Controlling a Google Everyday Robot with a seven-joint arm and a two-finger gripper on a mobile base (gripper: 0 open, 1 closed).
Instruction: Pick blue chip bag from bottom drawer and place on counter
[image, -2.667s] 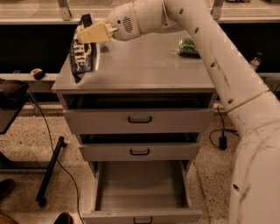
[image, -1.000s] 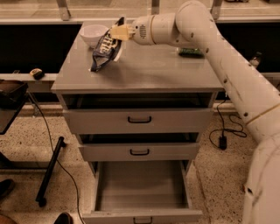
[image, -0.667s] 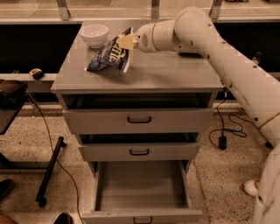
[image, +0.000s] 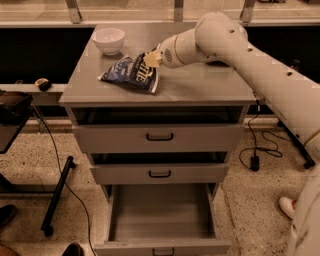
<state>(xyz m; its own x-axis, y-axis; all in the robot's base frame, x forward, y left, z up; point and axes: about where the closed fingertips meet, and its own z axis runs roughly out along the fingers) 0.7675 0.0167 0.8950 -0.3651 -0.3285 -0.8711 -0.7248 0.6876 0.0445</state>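
The blue chip bag (image: 131, 72) lies on the counter (image: 205, 85), left of centre, just in front of the white bowl (image: 108, 40). My gripper (image: 151, 59) is at the bag's upper right corner, low over the counter, and is opening to let go of the bag's edge. My white arm reaches in from the right across the counter. The bottom drawer (image: 162, 247) is pulled fully out and its inside shows nothing in it.
The top drawer (image: 160, 136) and middle drawer (image: 160, 173) stand slightly ajar. A black stand (image: 12, 117) with a leg and cable is on the left. A shoe (image: 287, 206) is on the floor at the right, near cables.
My gripper has carried the bag from the counter's left edge towards the middle and lowered it. The bag hung upright before and now lies on the counter.
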